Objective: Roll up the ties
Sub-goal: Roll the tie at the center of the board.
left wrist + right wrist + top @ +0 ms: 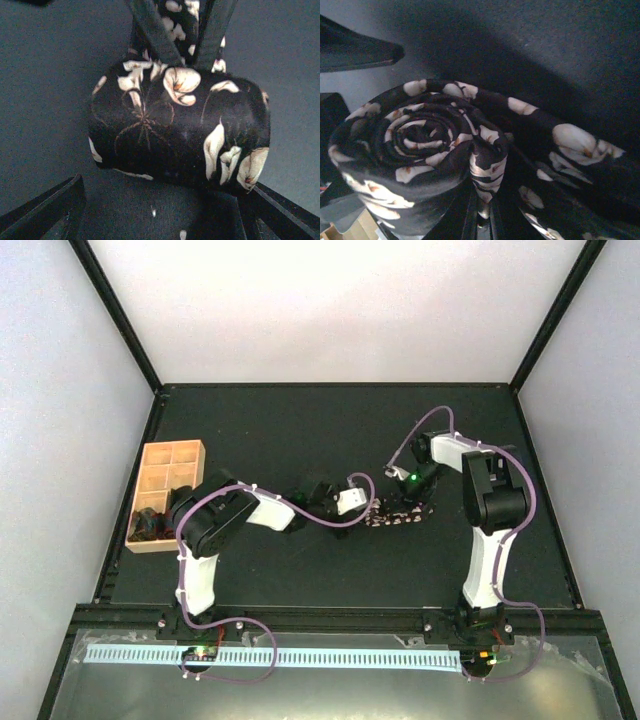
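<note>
The tie (396,514) is dark with pale floral marks and lies mostly wound into a roll at the table's middle. In the left wrist view the roll (180,132) lies crosswise just ahead of my left gripper (165,189), whose jaws are spread wide on either side of it and hold nothing. My left gripper (360,505) is at the roll's left end in the top view. My right gripper (407,496) is at its right end. In the right wrist view the roll's spiral end (420,142) shows, and my right gripper (482,202) is shut on a fold of the tie's outer layer.
A tan wooden compartment tray (172,470) stands at the left edge of the black table, with dark bundles (150,525) in its near compartments. Purple cables (320,520) loop along both arms. The table's walls rise at the back and sides.
</note>
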